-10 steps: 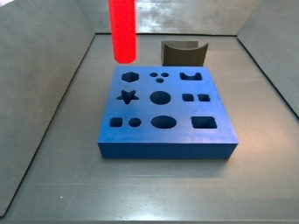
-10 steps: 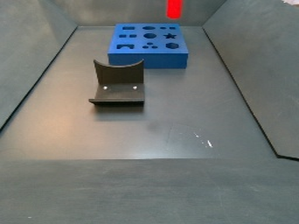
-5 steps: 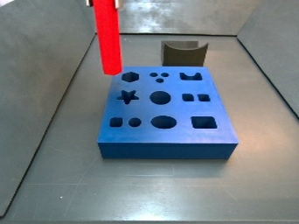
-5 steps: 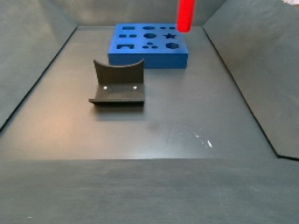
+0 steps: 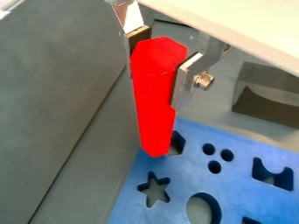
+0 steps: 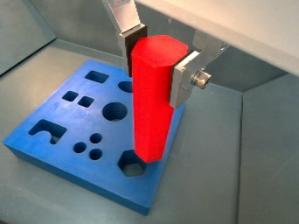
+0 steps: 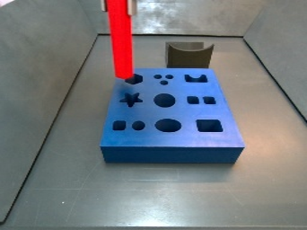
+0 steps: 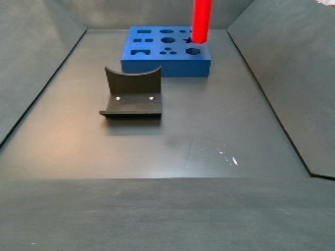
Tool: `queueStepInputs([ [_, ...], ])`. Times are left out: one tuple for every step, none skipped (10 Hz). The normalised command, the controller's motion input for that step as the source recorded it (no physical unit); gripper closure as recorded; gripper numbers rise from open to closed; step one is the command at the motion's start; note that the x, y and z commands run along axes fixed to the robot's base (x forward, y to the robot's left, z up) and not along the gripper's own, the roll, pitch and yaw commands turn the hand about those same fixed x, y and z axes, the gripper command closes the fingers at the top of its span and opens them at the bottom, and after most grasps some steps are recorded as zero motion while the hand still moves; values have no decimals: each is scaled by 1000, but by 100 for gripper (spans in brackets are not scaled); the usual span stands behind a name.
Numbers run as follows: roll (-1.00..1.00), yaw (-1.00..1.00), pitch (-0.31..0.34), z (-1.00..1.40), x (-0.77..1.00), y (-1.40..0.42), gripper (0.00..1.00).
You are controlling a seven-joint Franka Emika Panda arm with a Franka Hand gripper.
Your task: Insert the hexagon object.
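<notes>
Hexagon object (image 6: 156, 96), the red rod, hangs upright in the gripper (image 6: 162, 61), whose silver fingers (image 6: 187, 77) are closed on its upper end. Gripping it high leaves the lower end free to enter the blue block (image 7: 168, 122). In both wrist views its tip sits above the block, beside the hexagonal hole (image 6: 132, 164) in the block's corner; it has not gone in yet.

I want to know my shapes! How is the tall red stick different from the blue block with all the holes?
The hexagon object is bright red, the blue block is blue. The rod is long, slim and upright, held between the gripper fingers; the block is wide, flat and lies on the floor. The rod is solid with flat sides; the block has many shaped holes. The rod's lower tip is above the block, beside its corner hole.
</notes>
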Motion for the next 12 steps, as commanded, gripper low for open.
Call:
queueStepInputs([
  [54,-314,46,-226,546,86,100],
  [59,-291,39,-249,497,103,100],
  [106,-143,9,-317,223,117,100],
  [150,0,3,-266,-20,46,100],
  [124,0,0,-306,0,71,100],
  [133,0,0,-337,0,49,100],
  [21,0,-97,-240,-257,0,100],
  [0,0,-100,-146,-274,0,100],
  [7,0,-26,-174,-94,40,100],
  [47,0,-4,-286,0,14,100],
  [61,0,-46,-457,160,0,100],
  [111,-11,0,-506,354,0,100],
])
